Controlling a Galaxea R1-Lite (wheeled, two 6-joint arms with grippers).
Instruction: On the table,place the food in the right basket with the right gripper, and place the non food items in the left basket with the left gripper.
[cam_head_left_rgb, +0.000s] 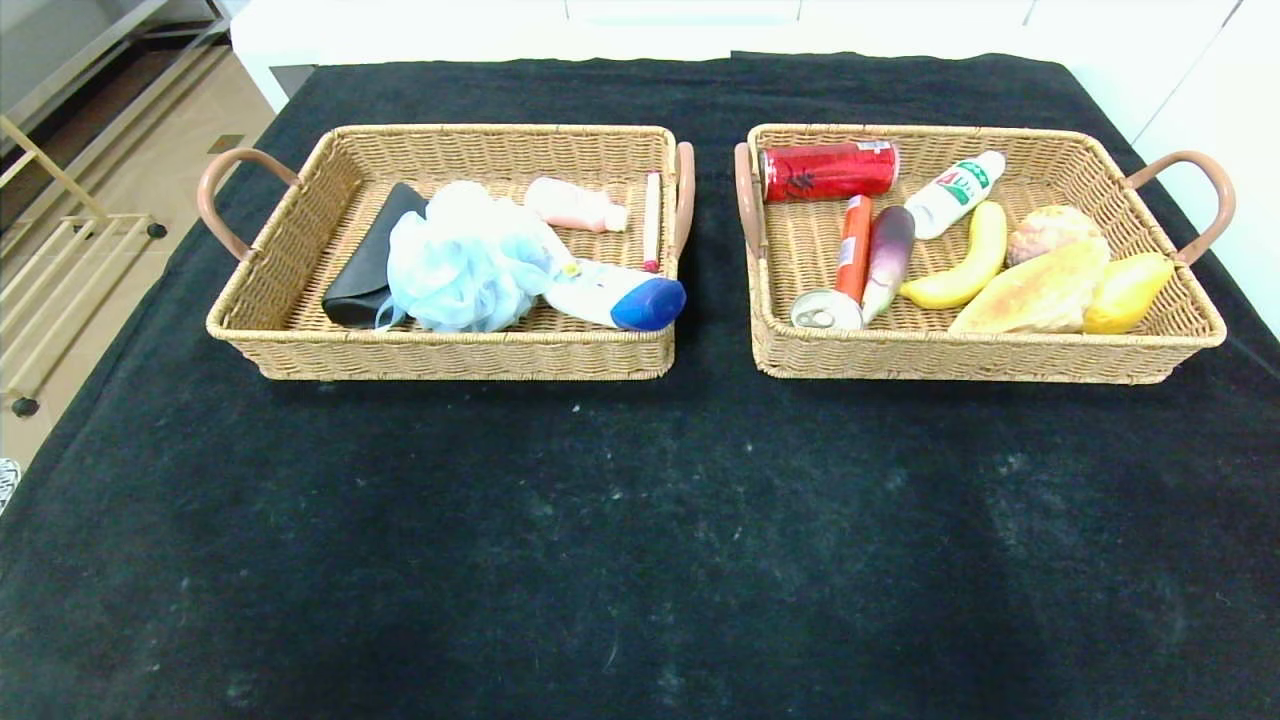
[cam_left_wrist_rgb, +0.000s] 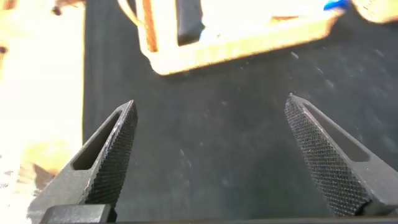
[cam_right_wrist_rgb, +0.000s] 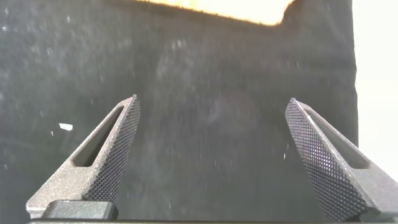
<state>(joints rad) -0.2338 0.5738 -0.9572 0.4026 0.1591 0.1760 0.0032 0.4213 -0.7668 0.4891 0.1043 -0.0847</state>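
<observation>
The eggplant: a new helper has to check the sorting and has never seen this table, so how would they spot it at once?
Look at the right basket, the wicker tray on the robot's right side of the black table. Near its left end, the eggplant lies lengthwise beside the orange sausage stick, its lower tip by an upright silver can. It is the only purple item, fading pale toward one end.

The counter (cam_head_left_rgb: 640, 540), draped in black cloth with faint pale specks, carried two tan wicker baskets. The left basket (cam_head_left_rgb: 300, 345) sat toward its far side; just beside it, across a narrow strip of cloth, sat the right basket (cam_head_left_rgb: 1000, 358).
</observation>
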